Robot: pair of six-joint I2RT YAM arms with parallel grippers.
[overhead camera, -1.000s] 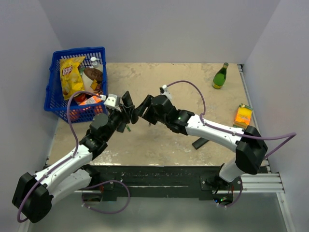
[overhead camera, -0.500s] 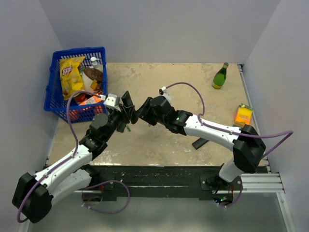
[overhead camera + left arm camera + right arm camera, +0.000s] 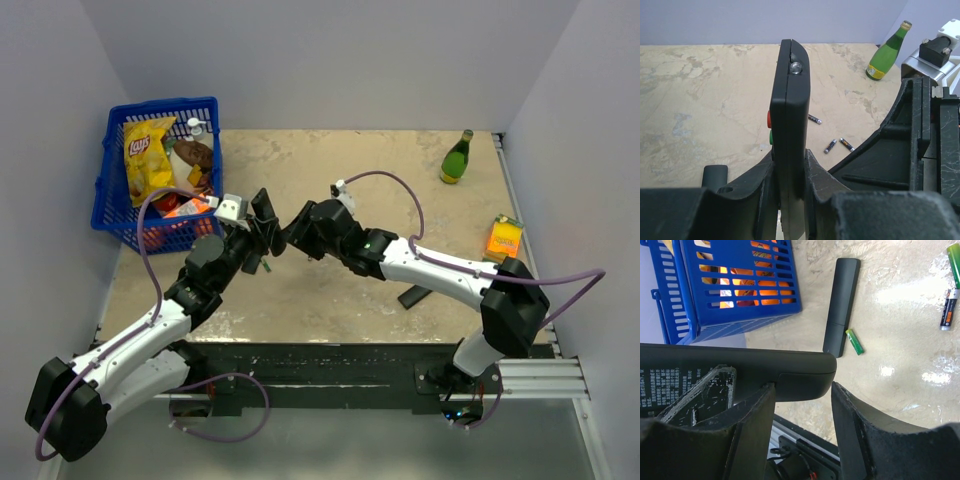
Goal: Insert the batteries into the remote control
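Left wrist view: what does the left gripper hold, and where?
The remote control; the left gripper pinches its face and back near the lower end.

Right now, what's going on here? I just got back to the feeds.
The left gripper is clamped on a black remote, holding it off the table. The right gripper has its fingers at one end of that remote; whether it actually grips is unclear. Several batteries lie loose on the table. A second remote lies near the blue basket.
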